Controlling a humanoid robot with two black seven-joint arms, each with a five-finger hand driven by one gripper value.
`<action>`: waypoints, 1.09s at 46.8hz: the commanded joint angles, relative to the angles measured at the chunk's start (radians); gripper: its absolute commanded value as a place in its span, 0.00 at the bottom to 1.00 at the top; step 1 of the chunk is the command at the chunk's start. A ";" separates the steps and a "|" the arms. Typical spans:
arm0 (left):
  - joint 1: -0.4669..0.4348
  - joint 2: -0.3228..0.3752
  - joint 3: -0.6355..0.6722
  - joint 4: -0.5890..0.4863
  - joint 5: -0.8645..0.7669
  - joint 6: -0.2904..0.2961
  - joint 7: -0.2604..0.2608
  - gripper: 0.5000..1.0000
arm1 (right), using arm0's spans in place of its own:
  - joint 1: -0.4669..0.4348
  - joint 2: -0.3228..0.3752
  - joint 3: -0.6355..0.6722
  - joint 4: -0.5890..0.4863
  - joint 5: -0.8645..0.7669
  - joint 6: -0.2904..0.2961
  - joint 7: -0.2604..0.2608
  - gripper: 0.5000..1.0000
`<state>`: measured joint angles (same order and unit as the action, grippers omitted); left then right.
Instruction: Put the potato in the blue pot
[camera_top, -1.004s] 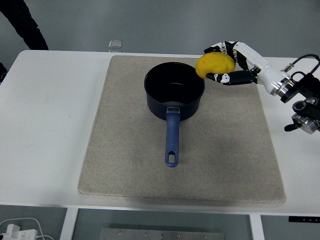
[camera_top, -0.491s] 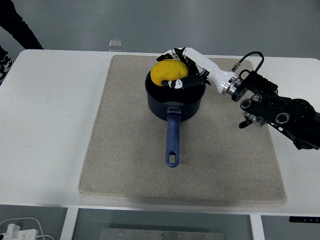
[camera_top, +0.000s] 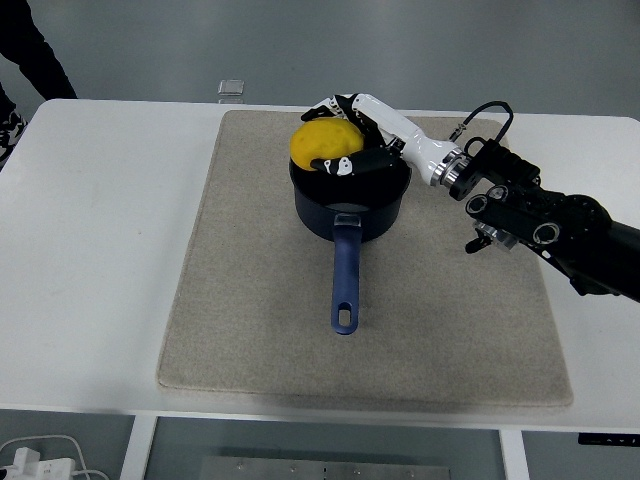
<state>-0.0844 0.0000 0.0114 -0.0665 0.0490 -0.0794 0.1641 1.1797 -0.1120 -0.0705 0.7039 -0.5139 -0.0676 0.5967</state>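
Swung in from the right and now over the pot (camera_top: 349, 195)! Right hand (camera_top: 352, 140) carried clear across since a second ago, when the potato (camera_top: 320, 147) hung outside the rim on the right; half a second back, centred over the opening; now drifted a touch further, toward the far-left rim. Fingers (camera_top: 338, 165) wrapped round the potato, thumb under the near side, the rest curled over the top and back. Firmly grasped, nothing let go yet. Potato riding above the rim, not down inside, its left edge overhanging the pot wall a little. Pot unmoved on the mat (camera_top: 250, 300), handle (camera_top: 344, 275) pointing toward the near edge of the bench (camera_top: 90, 250). Left hand nowhere in the picture. Meaning for the task: carry all but done, release still to come. Probably calls for a nudge back toward the palm side and a drop lower before opening, or else a risk of clipping the rim and rolling off onto the mat.
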 joint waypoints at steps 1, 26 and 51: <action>0.000 0.000 0.001 0.001 0.000 0.000 0.000 0.99 | -0.002 0.000 0.000 -0.009 0.000 0.000 0.000 0.00; 0.000 0.000 -0.004 0.001 0.000 0.001 0.000 0.99 | -0.015 0.038 -0.077 -0.089 0.000 0.015 0.000 0.00; 0.002 0.000 -0.004 0.001 0.000 0.003 0.000 0.99 | -0.015 0.038 -0.069 -0.092 0.002 0.014 0.000 0.05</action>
<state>-0.0844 0.0000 0.0077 -0.0659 0.0491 -0.0769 0.1641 1.1642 -0.0731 -0.1396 0.6132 -0.5123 -0.0545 0.5967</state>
